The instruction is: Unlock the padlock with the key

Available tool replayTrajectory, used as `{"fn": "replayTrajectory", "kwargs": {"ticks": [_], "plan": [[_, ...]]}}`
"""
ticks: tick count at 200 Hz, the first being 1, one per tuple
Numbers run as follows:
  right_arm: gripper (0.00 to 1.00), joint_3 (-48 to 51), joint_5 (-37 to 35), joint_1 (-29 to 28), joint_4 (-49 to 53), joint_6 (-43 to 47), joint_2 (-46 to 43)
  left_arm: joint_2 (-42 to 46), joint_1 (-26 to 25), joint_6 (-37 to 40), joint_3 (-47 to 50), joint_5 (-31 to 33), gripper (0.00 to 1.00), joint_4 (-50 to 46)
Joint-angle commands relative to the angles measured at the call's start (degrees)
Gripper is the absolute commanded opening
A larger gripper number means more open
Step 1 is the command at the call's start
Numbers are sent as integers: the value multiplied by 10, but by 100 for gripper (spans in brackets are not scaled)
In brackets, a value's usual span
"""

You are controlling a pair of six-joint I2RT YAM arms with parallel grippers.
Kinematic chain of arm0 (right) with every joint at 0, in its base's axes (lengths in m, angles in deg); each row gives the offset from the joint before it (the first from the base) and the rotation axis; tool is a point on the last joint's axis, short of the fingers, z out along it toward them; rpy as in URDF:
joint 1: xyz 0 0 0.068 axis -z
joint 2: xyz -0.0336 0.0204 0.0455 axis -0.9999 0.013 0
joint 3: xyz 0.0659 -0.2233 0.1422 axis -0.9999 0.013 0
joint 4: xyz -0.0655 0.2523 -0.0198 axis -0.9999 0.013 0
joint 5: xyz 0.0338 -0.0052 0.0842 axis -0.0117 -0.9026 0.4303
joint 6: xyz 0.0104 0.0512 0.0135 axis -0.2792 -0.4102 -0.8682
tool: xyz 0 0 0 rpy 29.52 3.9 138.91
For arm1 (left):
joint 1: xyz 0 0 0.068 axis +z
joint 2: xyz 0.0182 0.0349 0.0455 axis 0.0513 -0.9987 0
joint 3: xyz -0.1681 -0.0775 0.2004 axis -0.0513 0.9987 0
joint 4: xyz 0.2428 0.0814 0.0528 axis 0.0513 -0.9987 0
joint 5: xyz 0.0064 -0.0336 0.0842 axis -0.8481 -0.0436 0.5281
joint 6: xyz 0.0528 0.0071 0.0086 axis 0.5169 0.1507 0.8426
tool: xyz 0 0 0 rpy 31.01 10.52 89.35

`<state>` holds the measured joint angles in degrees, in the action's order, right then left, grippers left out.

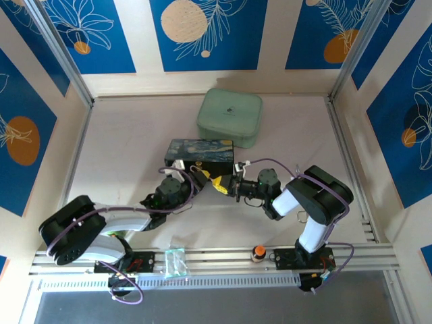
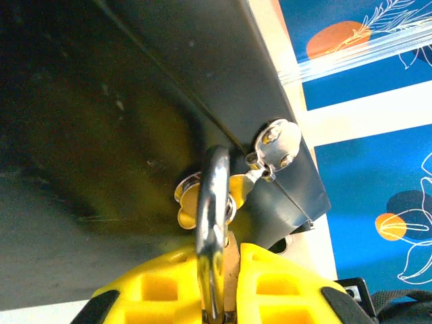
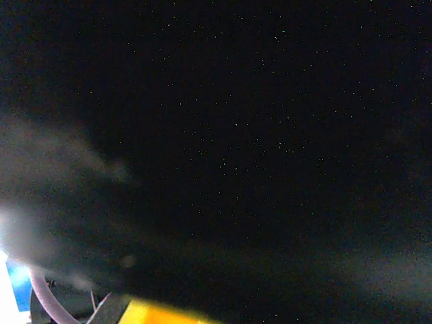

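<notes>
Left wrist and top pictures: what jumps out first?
The padlock, silver shackle uppermost, sits dead centre, pinched in the bright yellow left pincer at the bottom edge. From above, both arms meet at the near side of the dark-blue painted box, a mint-green case behind it.

The left arm [image 1: 115, 226] is reaching low toward the near side of the dark-blue box [image 1: 200, 152], its wrist angling up at the box's near edge. The left gripper [image 2: 219, 283] is pinching the padlock [image 2: 212, 202] between its yellow fingers [image 2: 283, 283], hard against the box's front. The right arm [image 1: 317, 202] is standing with its elbow raised, off the box's near edge on the robot's right, forearm pointing at the box. The right gripper [image 1: 221, 184] is sitting just beside the box's near edge, close to the left gripper. Its jaw gap is unreadable, as its wrist view is too dark.
</notes>
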<state>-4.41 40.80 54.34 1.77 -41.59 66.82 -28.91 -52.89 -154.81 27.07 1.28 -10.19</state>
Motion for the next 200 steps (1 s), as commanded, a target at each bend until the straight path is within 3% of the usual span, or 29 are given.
{"fn": "replayTrajectory", "kwargs": {"ticks": [1,110,170,200], "plan": [[0,-26,-51,-7,7,-9,6,4,-24,1,-9,-132,0,86],[0,-25,-44,20,7,-3,14,7,-27,10,-15,-162,0,77],[0,-40,-22,24,7,-49,69,-12,-26,-32,-9,-167,0,184],[0,-40,-33,17,6,-39,66,-22,-26,-33,-12,-172,0,168]]}}
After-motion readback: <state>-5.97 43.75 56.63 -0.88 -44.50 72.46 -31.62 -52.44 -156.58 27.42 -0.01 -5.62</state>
